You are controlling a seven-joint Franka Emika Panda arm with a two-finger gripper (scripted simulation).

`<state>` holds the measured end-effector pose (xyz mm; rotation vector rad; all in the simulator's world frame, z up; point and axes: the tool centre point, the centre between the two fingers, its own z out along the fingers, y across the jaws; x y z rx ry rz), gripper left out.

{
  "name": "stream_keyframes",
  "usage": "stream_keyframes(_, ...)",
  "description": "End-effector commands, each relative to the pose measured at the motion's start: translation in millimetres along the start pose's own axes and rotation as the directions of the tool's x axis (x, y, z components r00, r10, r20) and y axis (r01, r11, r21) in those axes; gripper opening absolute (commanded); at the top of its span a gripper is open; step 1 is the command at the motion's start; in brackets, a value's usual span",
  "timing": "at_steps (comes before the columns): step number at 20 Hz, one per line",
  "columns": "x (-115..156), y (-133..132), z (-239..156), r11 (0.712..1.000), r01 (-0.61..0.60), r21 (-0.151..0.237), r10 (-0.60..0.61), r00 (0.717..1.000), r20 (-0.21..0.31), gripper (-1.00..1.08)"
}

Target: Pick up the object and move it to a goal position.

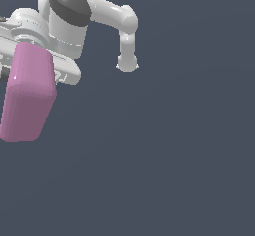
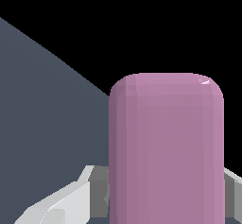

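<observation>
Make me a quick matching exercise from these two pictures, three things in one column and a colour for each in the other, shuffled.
Things:
1. Rounded rectangular matte block
2. Robot arm's smooth segments
3. Flat background surface

Colours:
A. white
B. dark slate blue-grey
C. pink-magenta

Pairs: 1-C, 2-A, 3-B.

The block sits between the end effector's fingers.
</observation>
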<state>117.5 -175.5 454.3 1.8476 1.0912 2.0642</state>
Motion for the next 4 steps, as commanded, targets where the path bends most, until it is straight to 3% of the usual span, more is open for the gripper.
stream_keyframes(1, 1.1, -0.2, 0.5, 1.0, 0.001, 0.001, -0.001, 1.0, -0.002, -1.0)
stream_keyframes(4, 0.9, -1.4, 0.9, 1.0, 0.0, 0.003, 0.0, 1.0, 0.001, -1.0)
